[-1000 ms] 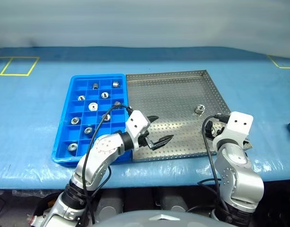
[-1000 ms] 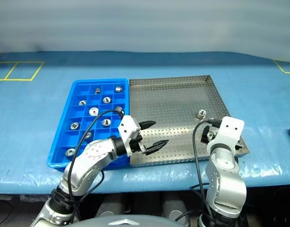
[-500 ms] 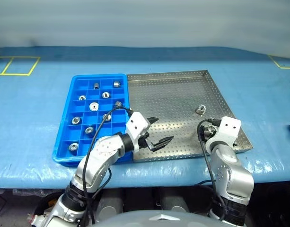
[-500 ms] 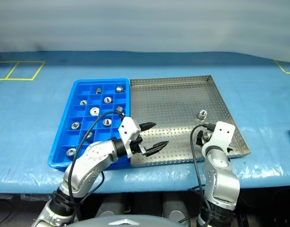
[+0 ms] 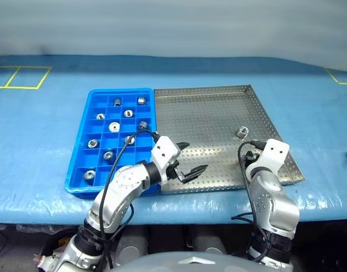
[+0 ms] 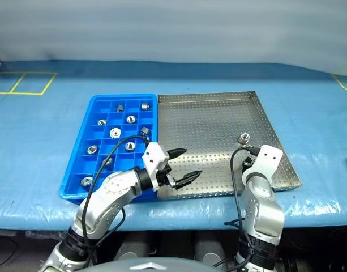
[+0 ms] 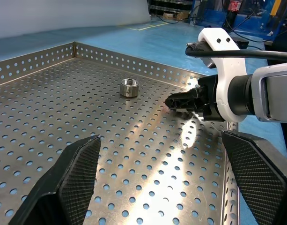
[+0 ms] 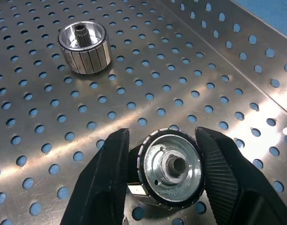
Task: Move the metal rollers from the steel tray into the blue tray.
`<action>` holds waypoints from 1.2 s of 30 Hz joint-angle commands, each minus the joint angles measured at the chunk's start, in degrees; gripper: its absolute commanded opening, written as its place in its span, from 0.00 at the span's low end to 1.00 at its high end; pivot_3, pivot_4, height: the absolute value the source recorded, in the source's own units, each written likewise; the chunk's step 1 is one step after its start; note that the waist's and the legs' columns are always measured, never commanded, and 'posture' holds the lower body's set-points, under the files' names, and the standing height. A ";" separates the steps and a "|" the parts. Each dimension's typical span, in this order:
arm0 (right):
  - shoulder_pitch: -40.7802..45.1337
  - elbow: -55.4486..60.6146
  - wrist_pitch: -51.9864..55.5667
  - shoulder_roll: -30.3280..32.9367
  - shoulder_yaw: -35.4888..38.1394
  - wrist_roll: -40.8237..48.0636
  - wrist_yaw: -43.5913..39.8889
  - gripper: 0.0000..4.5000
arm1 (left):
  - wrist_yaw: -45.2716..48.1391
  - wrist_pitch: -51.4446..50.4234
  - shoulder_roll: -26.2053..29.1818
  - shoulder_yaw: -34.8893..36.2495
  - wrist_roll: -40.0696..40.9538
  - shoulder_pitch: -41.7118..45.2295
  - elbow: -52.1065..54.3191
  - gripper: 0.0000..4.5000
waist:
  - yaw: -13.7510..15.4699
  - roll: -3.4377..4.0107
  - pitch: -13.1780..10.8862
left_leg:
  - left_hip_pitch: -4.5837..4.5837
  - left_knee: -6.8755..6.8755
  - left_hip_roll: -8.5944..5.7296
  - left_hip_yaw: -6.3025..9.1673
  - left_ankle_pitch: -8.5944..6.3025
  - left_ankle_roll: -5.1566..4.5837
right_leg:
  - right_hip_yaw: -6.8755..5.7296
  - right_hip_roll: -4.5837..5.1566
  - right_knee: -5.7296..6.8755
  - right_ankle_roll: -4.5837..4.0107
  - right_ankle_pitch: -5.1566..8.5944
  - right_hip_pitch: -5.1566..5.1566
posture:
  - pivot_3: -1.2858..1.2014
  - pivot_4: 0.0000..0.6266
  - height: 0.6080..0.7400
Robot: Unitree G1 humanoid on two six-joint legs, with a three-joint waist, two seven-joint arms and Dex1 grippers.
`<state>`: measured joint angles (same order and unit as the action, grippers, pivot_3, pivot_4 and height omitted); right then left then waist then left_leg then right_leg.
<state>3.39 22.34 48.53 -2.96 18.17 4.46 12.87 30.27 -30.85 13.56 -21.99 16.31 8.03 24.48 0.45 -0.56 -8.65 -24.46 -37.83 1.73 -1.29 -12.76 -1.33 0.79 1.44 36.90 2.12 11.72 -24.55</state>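
Clamping one metal roller (image 8: pixel 170 168) between its fingers, the right hand (image 8: pixel 166 180) is sitting low on the steel tray (image 5: pixel 207 113); another roller (image 5: pixel 240 132) is lying nearby, while the left hand (image 5: pixel 189 160) is hovering wide open beside the blue tray (image 5: pixel 88 122).

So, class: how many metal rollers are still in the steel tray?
2. A loose roller lies near the steel tray's right rim; a second roller, just nearer, is gripped by the right end effector. Others could be hidden.
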 commanded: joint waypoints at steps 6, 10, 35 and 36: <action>-0.56 6.95 4.06 1.60 -9.62 -2.77 -1.77 0.42 | -2.65 1.57 -1.55 1.39 0.07 -0.15 3.52 1.00 | 0.37 0.02 -0.01 | 0.00 0.00 0.03 -0.02 0.00 0.00 | 0.01 0.00 0.01 0.00 0.00 -0.03 | 0.58 0.24 1.00; 3.75 9.45 4.19 3.21 -14.35 -2.12 -4.75 0.42 | -6.21 2.25 -2.97 3.71 -0.88 -0.25 3.97 1.00 | 0.42 0.06 -0.05 | -0.03 0.00 0.04 -0.02 0.00 -0.01 | 0.01 0.01 0.02 0.01 0.00 -0.06 | 0.58 0.24 1.00; 22.52 0.18 2.90 2.69 -33.88 0.67 -19.93 0.42 | -9.73 5.83 6.40 20.93 0.05 -18.77 17.31 1.00 | 8.34 0.01 -0.14 | -0.12 0.29 0.12 0.07 0.00 0.01 | -0.21 0.04 -0.11 -0.11 0.08 -0.18 | 0.71 0.24 1.00; 22.31 0.01 2.93 2.36 -34.35 0.86 -20.17 0.42 | -9.85 5.83 6.60 21.73 0.11 -19.24 17.40 1.00 | 8.76 0.02 -0.14 | -0.12 0.29 0.16 0.08 0.00 0.01 | -0.24 0.04 -0.11 -0.12 0.09 -0.19 | 0.71 0.24 1.00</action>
<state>24.71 21.24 52.91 -0.04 -15.66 4.92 -6.68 20.27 -26.51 19.93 -1.65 16.22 -10.91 38.80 9.20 -0.55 -8.79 -24.59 -37.54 2.03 -1.21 -12.76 -1.32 0.53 1.48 36.79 1.99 11.82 -24.73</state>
